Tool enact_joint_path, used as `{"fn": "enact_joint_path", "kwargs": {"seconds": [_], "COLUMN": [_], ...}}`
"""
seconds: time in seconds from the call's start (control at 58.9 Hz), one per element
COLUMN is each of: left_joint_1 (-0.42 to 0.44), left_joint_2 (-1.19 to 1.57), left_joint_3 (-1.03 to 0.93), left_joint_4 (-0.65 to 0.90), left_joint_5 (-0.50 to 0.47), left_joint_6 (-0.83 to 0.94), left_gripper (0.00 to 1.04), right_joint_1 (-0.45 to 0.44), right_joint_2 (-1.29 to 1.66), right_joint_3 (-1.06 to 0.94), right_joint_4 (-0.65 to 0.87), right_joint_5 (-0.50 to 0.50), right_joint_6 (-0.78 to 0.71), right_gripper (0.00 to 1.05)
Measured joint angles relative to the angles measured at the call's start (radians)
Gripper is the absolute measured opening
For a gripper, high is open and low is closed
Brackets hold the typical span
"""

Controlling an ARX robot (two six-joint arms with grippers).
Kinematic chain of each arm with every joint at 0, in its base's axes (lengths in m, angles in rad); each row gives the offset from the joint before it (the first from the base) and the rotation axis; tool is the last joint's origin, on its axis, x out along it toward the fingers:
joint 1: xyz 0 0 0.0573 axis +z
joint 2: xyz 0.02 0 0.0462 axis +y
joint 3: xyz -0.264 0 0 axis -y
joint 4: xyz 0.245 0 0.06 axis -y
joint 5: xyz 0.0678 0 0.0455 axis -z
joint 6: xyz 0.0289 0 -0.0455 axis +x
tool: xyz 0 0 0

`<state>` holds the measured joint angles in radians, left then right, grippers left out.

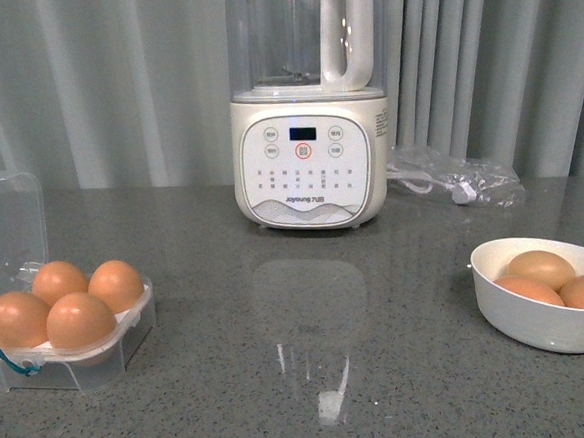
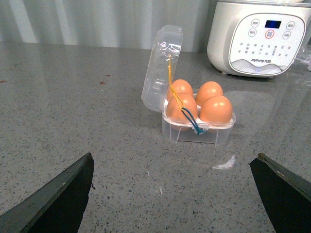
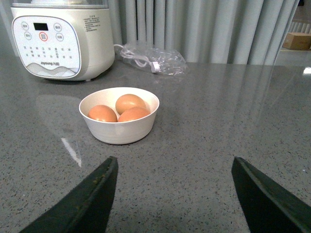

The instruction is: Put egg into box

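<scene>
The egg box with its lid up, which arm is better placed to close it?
Left, probably. The box sits on the robot's left, and the left gripper, open, faces it. The right gripper faces the bowl on the robot's right instead.

You see seven eggs (image 1: 80, 320): four in one box (image 1: 104, 370) left of one blender (image 1: 308, 168), three in one bowl (image 1: 540, 329) to its right.

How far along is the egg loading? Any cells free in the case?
Done: four eggs fill all four cells of the clear egg case. In hand: nothing; left gripper and right gripper are open and empty. Left: three eggs sit in the white bowl, but no cell is free; the lid stands open.
</scene>
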<state>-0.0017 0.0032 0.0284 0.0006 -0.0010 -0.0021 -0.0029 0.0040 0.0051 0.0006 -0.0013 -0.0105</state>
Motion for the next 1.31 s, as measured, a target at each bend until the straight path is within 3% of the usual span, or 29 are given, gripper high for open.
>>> {"fn": "enact_joint_path", "kwargs": {"seconds": [0.102,0.306,0.34,0.408,0.475,0.645,0.781,0.9,1.138,1.307], "left_joint_1": [0.0,0.0,-0.017,-0.082,-0.109,-0.104,-0.072,0.0,0.258,0.393], "left_joint_2": [0.0,0.0,0.02,0.14,0.219,0.246,0.301,0.4,0.77,1.046], "left_joint_3": [0.0,0.0,0.009,0.089,0.118,0.148,0.181,0.204,0.34,0.476], "left_joint_4": [0.0,0.0,-0.033,-0.244,-0.328,-0.264,-0.173,-0.054,0.256,0.351], "left_joint_5": [0.0,0.0,-0.05,-0.274,-0.392,-0.415,-0.375,-0.272,-0.017,0.084], "left_joint_6": [0.0,0.0,-0.017,-0.126,-0.186,-0.247,-0.241,-0.21,-0.089,0.004], "left_gripper": [0.98,0.98,0.98,0.98,0.98,0.98,0.98,0.98,0.98,0.98], "right_joint_1": [0.0,0.0,0.0,0.0,0.0,0.0,0.0,0.0,0.0,0.0], "right_joint_2": [0.0,0.0,0.0,0.0,0.0,0.0,0.0,0.0,0.0,0.0], "right_joint_3": [0.0,0.0,0.0,0.0,0.0,0.0,0.0,0.0,0.0,0.0], "right_joint_4": [0.0,0.0,0.0,0.0,0.0,0.0,0.0,0.0,0.0,0.0], "right_joint_5": [0.0,0.0,0.0,0.0,0.0,0.0,0.0,0.0,0.0,0.0], "right_joint_6": [0.0,0.001,0.001,0.001,0.001,0.001,0.002,0.001,0.001,0.002], "right_gripper": [0.99,0.98,0.98,0.98,0.98,0.98,0.98,0.98,0.98,0.98]}}
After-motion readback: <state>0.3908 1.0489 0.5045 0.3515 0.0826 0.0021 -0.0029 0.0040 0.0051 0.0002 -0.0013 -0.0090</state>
